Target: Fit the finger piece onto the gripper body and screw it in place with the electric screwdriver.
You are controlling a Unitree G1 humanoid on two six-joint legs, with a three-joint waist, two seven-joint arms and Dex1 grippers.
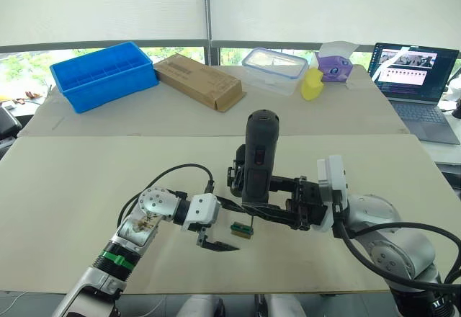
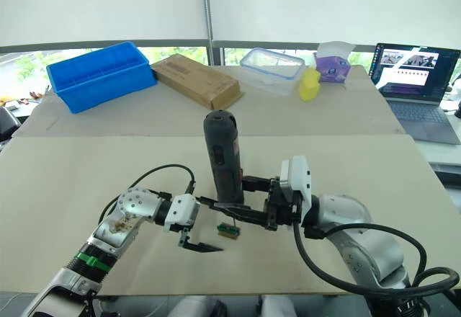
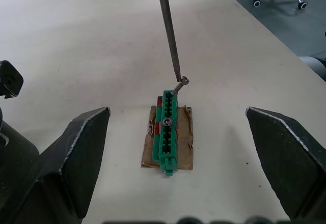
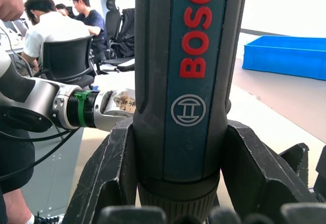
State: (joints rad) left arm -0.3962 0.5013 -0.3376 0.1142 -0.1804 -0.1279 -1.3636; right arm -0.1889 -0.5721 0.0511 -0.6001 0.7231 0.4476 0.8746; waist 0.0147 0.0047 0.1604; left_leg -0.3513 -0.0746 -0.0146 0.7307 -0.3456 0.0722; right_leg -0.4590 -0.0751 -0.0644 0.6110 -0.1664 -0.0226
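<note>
Our right gripper (image 1: 268, 203) clamps the upright electric screwdriver (image 1: 258, 160); its bit meets a screw (image 3: 185, 80) on the green block (image 3: 167, 131), between our left gripper's (image 3: 178, 147) spread fingers.

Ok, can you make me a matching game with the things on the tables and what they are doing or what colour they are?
Things:
1. electric screwdriver
2. left gripper
3. green block
4. compartment tray

Descriptions:
A. blue, on the far table
B. lying on a brown card, a screw tilted at its end
C. open, fingers spread wide either side of the block
D. held upright in the right gripper, bit pointing down

Pairs: 1-D, 2-C, 3-B, 4-A
</note>
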